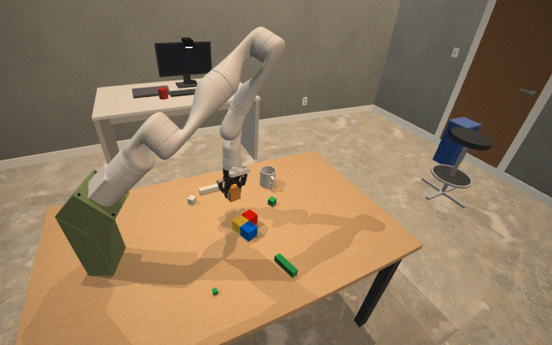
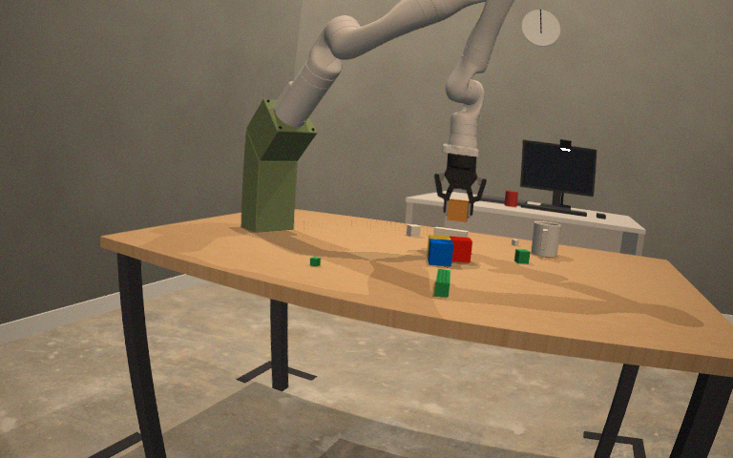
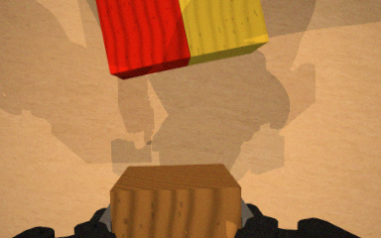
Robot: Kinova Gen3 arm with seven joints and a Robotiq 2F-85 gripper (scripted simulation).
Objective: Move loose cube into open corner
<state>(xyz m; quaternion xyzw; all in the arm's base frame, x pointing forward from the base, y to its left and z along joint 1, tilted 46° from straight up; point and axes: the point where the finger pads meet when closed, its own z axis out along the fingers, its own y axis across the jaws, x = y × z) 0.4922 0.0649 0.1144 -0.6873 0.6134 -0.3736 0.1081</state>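
My gripper (image 1: 233, 190) (image 2: 458, 209) (image 3: 177, 215) is shut on the orange cube (image 1: 234, 194) (image 2: 457, 211) (image 3: 174, 210) and holds it in the air, behind the group of three cubes in the top and exterior views. The yellow cube (image 1: 240, 222) (image 3: 223, 25) touches the red cube (image 1: 249, 216) (image 2: 461, 250) (image 3: 144, 35) and the blue cube (image 1: 249, 231) (image 2: 440, 253). They form an L on the table; its open corner lies between red and blue, opposite yellow. In the wrist view the orange cube is turned slightly relative to the group, and the blue cube is out of view.
A grey mug (image 1: 267, 177) (image 2: 544, 239) and a green cube (image 1: 272, 201) (image 2: 522, 256) stand right of the group. A green bar (image 1: 285, 265) (image 2: 442, 283) lies in front. A white bar (image 1: 208, 189) and white cube (image 1: 191, 200) (image 2: 412, 230) are behind left. A tiny green cube (image 1: 215, 291) (image 2: 315, 260) is front left.
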